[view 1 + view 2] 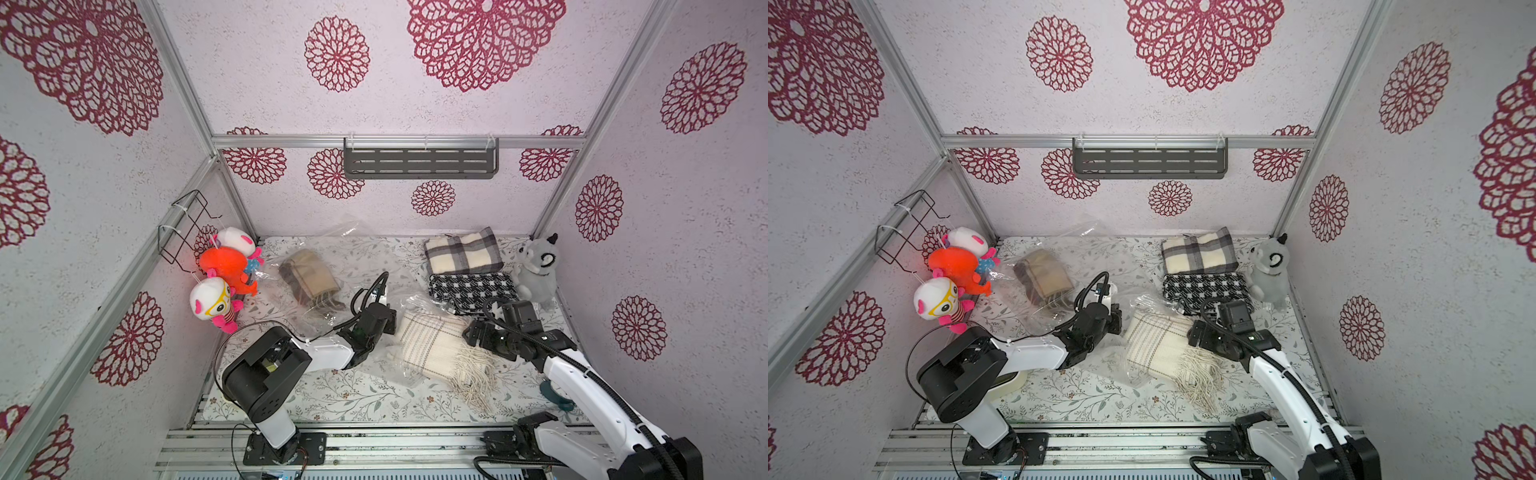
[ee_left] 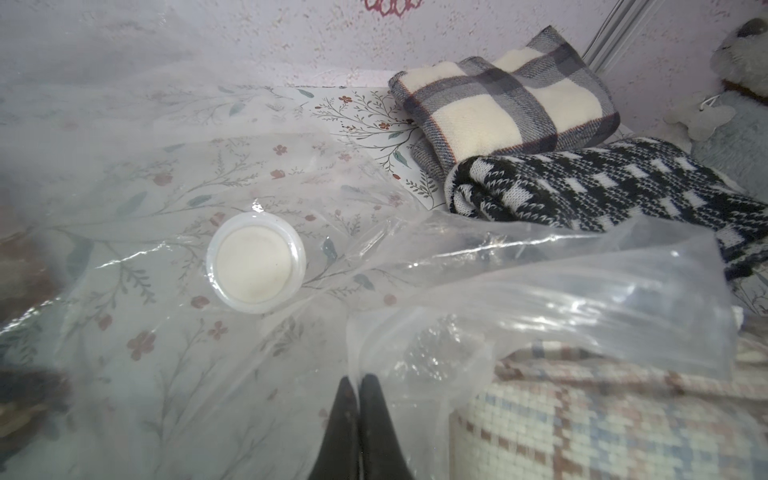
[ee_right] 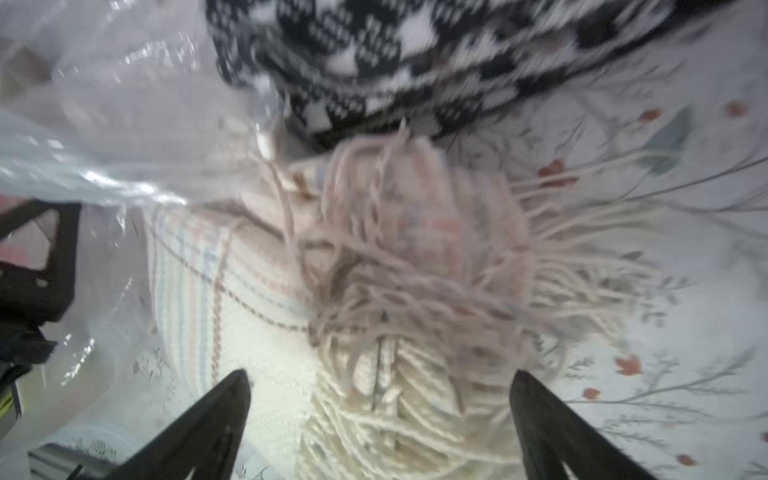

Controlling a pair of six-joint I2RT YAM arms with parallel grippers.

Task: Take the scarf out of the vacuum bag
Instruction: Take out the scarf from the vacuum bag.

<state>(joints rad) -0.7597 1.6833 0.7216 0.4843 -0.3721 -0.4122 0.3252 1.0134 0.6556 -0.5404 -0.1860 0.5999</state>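
The vacuum bag (image 1: 409,305), clear and crinkled, lies mid-table, and its round white valve cap (image 2: 255,262) shows in the left wrist view. My left gripper (image 2: 357,380) is shut on a fold of the bag's plastic at its left side. The scarf (image 1: 432,347) is cream with thin stripes. Its left part lies under the plastic, while its fringe (image 1: 473,374) is spread out on the table to the right. My right gripper (image 3: 380,374) stands open just over the fringe with nothing pinched, and it sits at the scarf's right edge (image 1: 471,332).
A second clear bag with a brown scarf (image 1: 309,282) lies back left. A plaid scarf (image 1: 461,251) and a black-and-white knit scarf (image 1: 471,289) sit back right beside a grey plush (image 1: 536,270). Plush toys (image 1: 224,270) hang at the left wall.
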